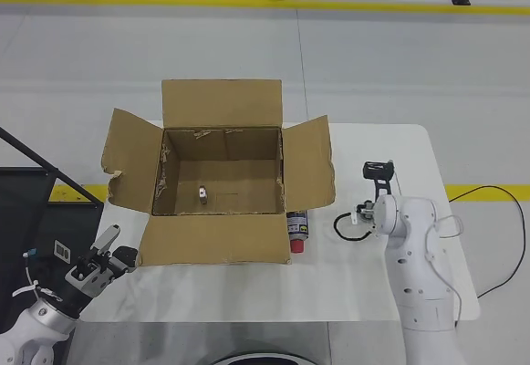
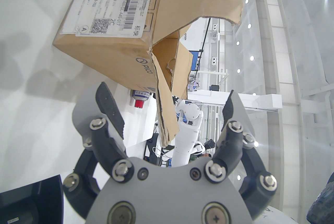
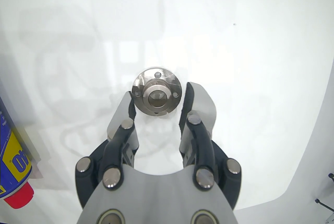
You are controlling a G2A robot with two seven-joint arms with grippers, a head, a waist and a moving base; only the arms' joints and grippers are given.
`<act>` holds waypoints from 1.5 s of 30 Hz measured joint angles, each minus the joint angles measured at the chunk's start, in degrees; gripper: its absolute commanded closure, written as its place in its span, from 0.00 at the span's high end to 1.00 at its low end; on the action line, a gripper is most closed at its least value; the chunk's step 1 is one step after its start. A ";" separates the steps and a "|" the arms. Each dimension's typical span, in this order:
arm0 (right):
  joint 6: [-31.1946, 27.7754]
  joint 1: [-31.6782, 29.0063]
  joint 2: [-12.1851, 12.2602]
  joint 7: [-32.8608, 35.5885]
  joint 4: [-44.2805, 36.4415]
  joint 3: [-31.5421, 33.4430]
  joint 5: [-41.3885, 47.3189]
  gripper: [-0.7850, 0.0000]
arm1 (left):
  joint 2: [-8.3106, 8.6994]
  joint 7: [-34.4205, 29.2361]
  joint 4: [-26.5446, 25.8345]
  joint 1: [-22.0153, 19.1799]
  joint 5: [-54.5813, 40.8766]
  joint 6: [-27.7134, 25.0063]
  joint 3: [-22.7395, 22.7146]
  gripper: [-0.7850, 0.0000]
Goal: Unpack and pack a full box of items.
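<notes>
1. Left gripper: sits at the near left corner of the table, just off the front left flap of the box. Its 2 fingers are spread wide with nothing held. In the left wrist view, the torn corner of the box and 1 hanging flap lie beyond the fingertips, not touching them.
2. Right gripper: points down at the table on the right side, well apart from the box. Its fingers are part-way open, 1 on each side of the metal flange.
3. Metal flange: a round steel disc with a raised hub and small bolt holes, lying flat on the table. 1 pad meets its rim. The other pad shows a thin gap, so I cannot confirm a firm grip.
4. Spray can: blue and yellow with a red cap, lying on the table against the front right corner of the box. It is between the box and the right arm.
5. Black cable: looped out from the right gripper, above the table.
6. Box: open with all 4 flaps folded outward, in the middle of the table. 1 small metal piece lies on its floor.
7. Small black object: the camera on the right arm's wrist, held above the table.
</notes>
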 measured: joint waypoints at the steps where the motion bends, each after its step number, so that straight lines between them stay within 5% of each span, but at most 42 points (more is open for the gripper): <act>1: 0.16 0.01 -0.01 0.10 -0.85 -0.14 -0.14 1.00 | 0.00 0.00 0.00 0.00 0.00 0.00 0.00 1.00; 13: -4.04 9.97 -1.49 0.69 -17.59 -12.11 -0.96 1.00 | -0.11 2.22 0.93 -0.13 -2.27 -1.01 -3.14 1.00; 19: -4.90 20.08 -3.84 -3.61 -9.51 -21.47 6.61 1.00 | -0.26 2.25 0.89 0.85 -3.60 -1.85 -4.88 1.00; 25: 0.05 29.31 -6.45 -4.22 -0.30 -30.27 2.30 1.00 | -0.58 2.46 0.77 2.76 -4.97 -3.24 -6.30 1.00; 38: -8.87 37.35 -10.95 -2.14 10.00 -37.62 19.32 1.00 | -1.02 1.53 1.06 4.06 -6.38 -4.32 -7.16 1.00; 45: -7.87 41.41 -14.61 0.95 18.38 -45.33 21.83 1.00 | -1.03 0.60 1.60 3.30 -6.06 -3.94 -6.66 1.00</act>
